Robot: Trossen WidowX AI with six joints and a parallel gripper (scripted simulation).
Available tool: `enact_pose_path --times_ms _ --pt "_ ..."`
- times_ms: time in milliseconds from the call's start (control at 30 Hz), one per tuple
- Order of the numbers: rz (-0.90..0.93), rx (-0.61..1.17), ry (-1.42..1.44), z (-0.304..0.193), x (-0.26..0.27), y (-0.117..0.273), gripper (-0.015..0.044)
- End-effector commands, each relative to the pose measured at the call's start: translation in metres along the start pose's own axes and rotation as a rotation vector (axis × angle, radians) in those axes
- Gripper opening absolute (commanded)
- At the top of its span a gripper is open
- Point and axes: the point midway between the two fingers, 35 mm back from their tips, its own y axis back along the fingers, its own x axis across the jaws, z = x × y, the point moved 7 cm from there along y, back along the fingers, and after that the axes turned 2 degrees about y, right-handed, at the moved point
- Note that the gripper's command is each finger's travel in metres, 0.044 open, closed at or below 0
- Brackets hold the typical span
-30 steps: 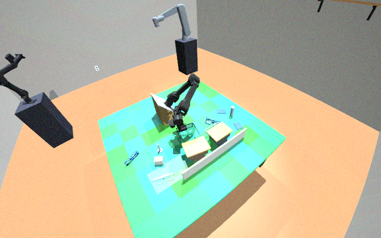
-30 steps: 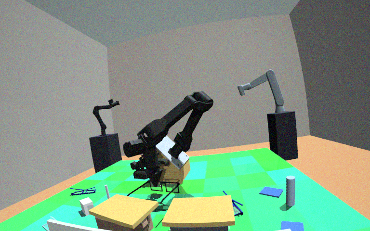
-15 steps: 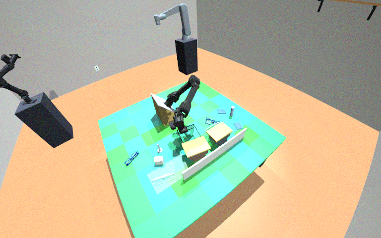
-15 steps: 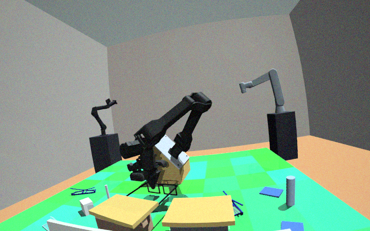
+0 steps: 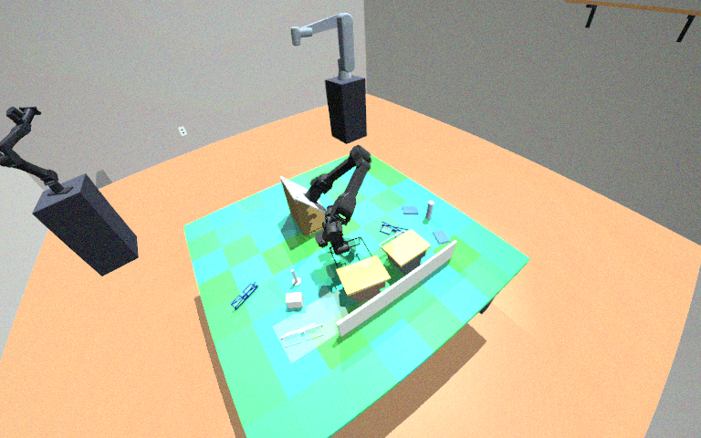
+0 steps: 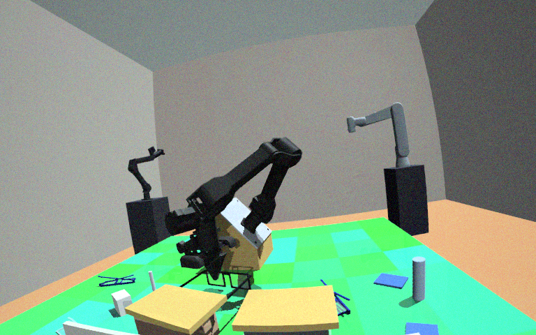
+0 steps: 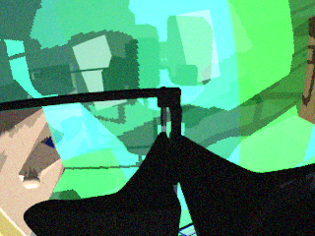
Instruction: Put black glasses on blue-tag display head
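Observation:
The black glasses (image 5: 367,246) (image 6: 248,281) (image 7: 98,96) hang in the air with the temples spread toward the heads' side. My gripper (image 5: 343,250) (image 6: 216,277) (image 7: 167,138) is shut on their front frame. The near head (image 5: 363,274) (image 6: 175,307) (image 7: 22,143), pinkish under a yellow top, shows a small blue tag (image 7: 49,143) and a nose peg (image 7: 31,181) in the wrist view. The glasses are in front of it, not on it. The other head (image 5: 404,247) (image 6: 285,307) has a dark body under its yellow top. Both faces are hidden in the top and exterior views.
A long white wall (image 5: 398,287) stands behind the heads. Blue glasses lie at the left (image 5: 244,296) (image 6: 116,281) and near the other head (image 5: 392,227). A white box (image 5: 294,300) (image 6: 121,302), a thin post (image 5: 294,276), pale glasses (image 5: 301,331) and a grey cylinder (image 5: 429,210) (image 6: 418,278) stand or lie around.

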Motion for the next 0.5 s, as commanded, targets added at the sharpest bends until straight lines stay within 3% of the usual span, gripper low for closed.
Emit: enact_pose_path --times_ms 0,467 --pt "0.002 0.004 -0.004 0.0 0.007 0.0 0.0" --pt "0.003 0.004 -0.004 0.0 0.025 0.0 0.0"
